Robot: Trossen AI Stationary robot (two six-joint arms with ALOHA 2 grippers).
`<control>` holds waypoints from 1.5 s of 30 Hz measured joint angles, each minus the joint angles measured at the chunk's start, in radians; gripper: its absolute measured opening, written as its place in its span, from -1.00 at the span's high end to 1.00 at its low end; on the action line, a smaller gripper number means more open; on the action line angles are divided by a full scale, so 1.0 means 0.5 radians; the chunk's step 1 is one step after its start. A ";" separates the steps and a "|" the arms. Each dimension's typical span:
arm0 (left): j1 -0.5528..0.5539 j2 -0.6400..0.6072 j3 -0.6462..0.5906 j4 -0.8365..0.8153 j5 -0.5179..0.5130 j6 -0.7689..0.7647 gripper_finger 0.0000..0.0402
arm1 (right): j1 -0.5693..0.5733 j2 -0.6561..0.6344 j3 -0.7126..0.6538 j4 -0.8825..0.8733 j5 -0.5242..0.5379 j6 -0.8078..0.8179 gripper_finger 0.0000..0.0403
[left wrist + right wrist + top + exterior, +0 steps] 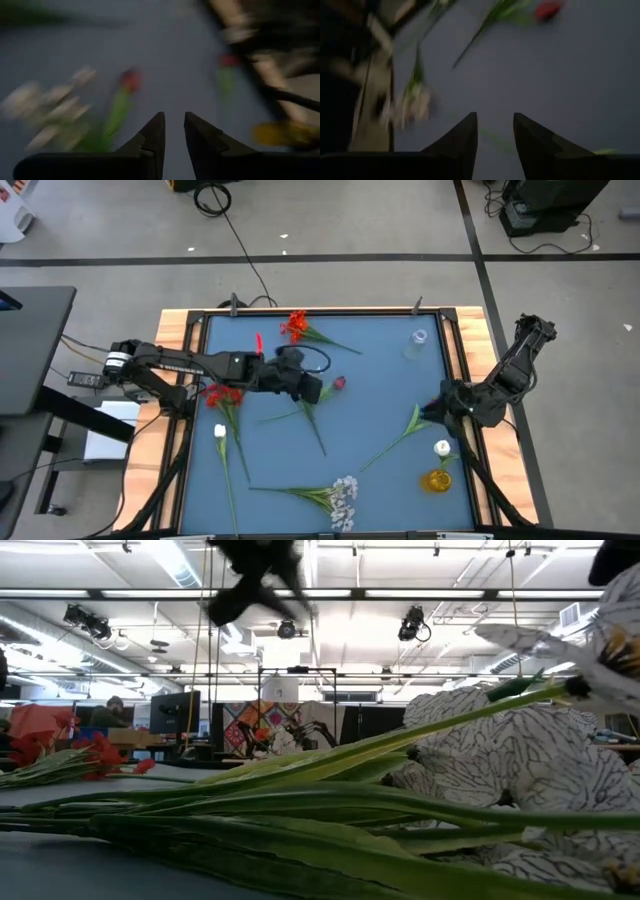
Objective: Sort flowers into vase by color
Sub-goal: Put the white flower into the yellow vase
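Flowers lie flat on the blue table. Red blooms (295, 325) are near the far edge, and more red blooms (225, 394) near the left edge. A white bud (220, 432) rests beside them. The spray of tiny white blossoms (343, 500) is at the near edge, large in the low view (500, 760). The dark red bud (340, 383) lies mid-table. Another white bud (442, 448) is next to a yellow vase (437, 479). My left gripper (312, 387) hovers just left of the dark red bud (131, 80), open and empty (174, 122). My right gripper (437, 408) is open (495, 125) at the right edge.
A clear glass vase (417, 343) stands near the far right corner. Wooden rails (470, 340) frame the blue mat. A loose green stem (395, 442) runs slantwise between the right gripper and the table's middle. Bare mat shows around the centre and far middle.
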 joint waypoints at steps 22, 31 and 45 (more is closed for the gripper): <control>0.278 -0.001 -0.072 -1.104 0.358 -0.038 0.60 | -1.056 0.398 0.000 0.263 -0.296 0.328 0.41; 0.156 -0.001 -0.150 -1.182 0.318 -0.163 0.60 | -1.389 0.681 0.000 0.660 -0.568 0.090 0.41; -0.211 -0.001 -0.556 -1.071 0.595 -0.658 0.60 | -1.641 0.840 0.000 0.882 -0.852 -0.066 0.41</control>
